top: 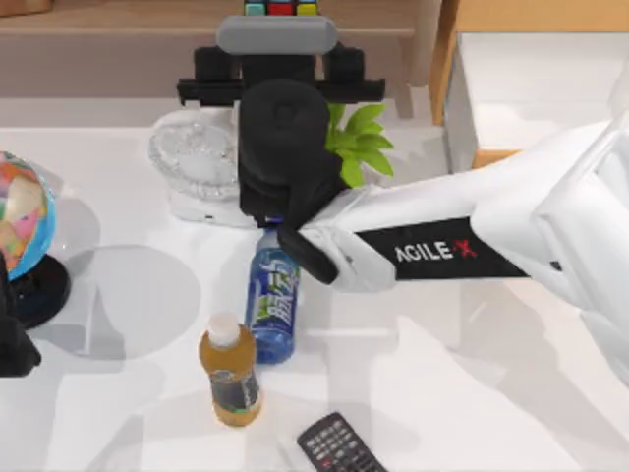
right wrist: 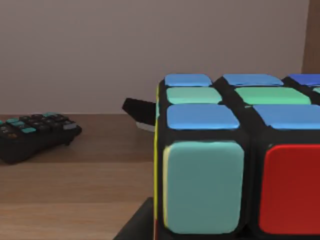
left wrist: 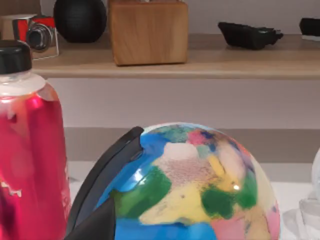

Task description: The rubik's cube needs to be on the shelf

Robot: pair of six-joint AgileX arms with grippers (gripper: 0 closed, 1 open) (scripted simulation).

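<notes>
At the table's left edge the parked left gripper [top: 12, 344] is seen low beside the globe [top: 22, 211], and whether its fingers are spread or closed cannot be told. In the left wrist view the globe [left wrist: 195, 185] is close in front, with a red bottle [left wrist: 30, 150] just beside it, and a camera [left wrist: 37, 32], a dark ball [left wrist: 80, 19] and a wooden block [left wrist: 148, 31] are set on the shelf [left wrist: 200, 62] behind. Further right on the table, a clear round object [top: 192, 162] is placed near a small green plant [top: 359, 143], and a blue bottle [top: 273, 300], an amber bottle [top: 231, 374] and a remote control [top: 339, 447] are grouped nearer the front. The right gripper [top: 280, 74] is stretched over these to the shelf [top: 118, 34], where the rubik's cube [top: 282, 8] is seen just past it. In the right wrist view the rubik's cube [right wrist: 235, 160] is held close above the wooden surface [right wrist: 75, 175], and it is judged to be gripped, though only a dark fingertip is seen at its lower left. The placing step is judged to be in hand: the cube needs to be lowered and let go, then the arm drawn back. A calculator [right wrist: 35, 132] is lying well apart, so little is in the way; the plant and bottles under the arm could be knocked on withdrawal.
</notes>
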